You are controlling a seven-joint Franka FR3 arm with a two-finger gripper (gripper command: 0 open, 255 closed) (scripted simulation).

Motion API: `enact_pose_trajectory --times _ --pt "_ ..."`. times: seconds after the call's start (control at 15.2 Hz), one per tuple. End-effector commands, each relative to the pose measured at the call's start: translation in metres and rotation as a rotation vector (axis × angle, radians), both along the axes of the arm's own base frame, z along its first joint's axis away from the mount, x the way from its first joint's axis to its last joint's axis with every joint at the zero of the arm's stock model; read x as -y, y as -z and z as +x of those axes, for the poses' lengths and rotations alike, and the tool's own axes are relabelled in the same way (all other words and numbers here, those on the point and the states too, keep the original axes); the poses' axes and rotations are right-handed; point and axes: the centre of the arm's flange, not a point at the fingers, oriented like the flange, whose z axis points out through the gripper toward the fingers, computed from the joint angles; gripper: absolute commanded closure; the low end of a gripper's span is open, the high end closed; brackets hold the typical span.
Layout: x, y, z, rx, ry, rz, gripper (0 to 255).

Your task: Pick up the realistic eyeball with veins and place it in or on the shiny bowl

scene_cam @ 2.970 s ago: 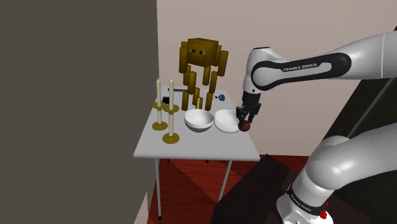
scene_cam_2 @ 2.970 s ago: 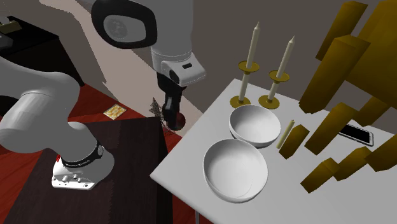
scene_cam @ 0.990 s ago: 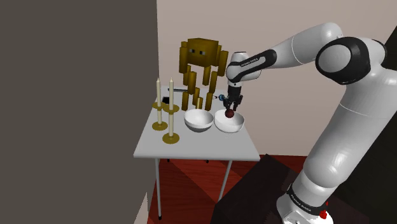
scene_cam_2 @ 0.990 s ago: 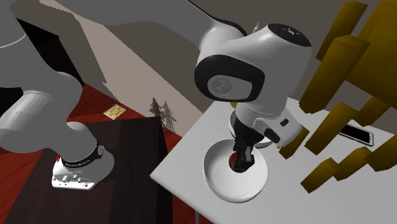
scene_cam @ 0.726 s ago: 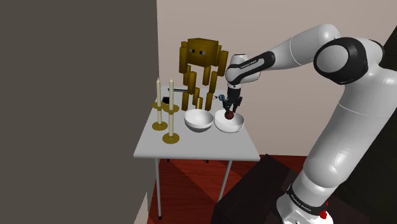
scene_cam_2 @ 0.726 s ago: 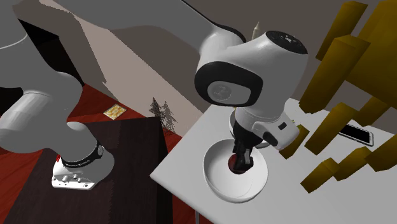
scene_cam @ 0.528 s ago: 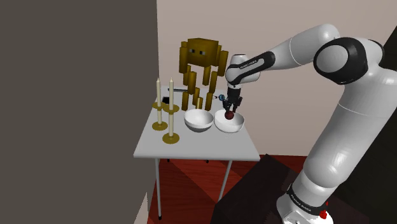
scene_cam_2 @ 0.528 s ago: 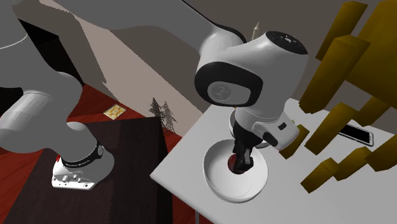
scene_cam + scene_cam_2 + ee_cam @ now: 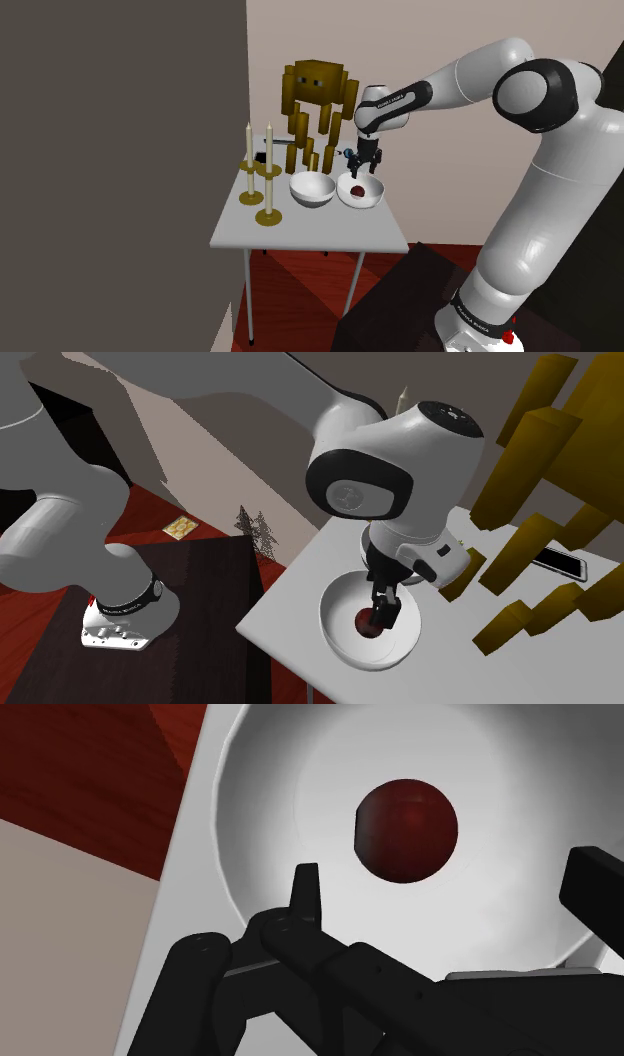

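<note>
The eyeball, drawn as a dark red ball, lies loose inside a white bowl, the one of two nearer the arm on the small white table. My black gripper hangs just above the ball, open. Its fingers stand apart and do not touch the ball. In the wrist view the ball rests a little beyond the fingertips, near the bowl's middle.
A second white bowl sits beside the first. Two candles in gold holders, a golden blocky figure and a phone crowd the table. A grey wall bounds the shoulder view's left. Red floor lies below.
The fingers have opened and let the ball go; it has dropped from between them to the bowl's bottom. The arm has hardly moved.
</note>
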Motion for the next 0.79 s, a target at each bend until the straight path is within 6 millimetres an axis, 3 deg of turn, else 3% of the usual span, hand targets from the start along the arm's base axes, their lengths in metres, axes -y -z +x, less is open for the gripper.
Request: enact_pose_trajectory --times 0.0,0.2,0.73 --pt "0.0 -0.013 0.001 0.0 0.0 0.0 0" --pt "-0.001 -0.05 0.004 0.0 0.0 0.0 0" --pt "-0.001 -0.05 0.004 0.0 0.0 0.0 0"
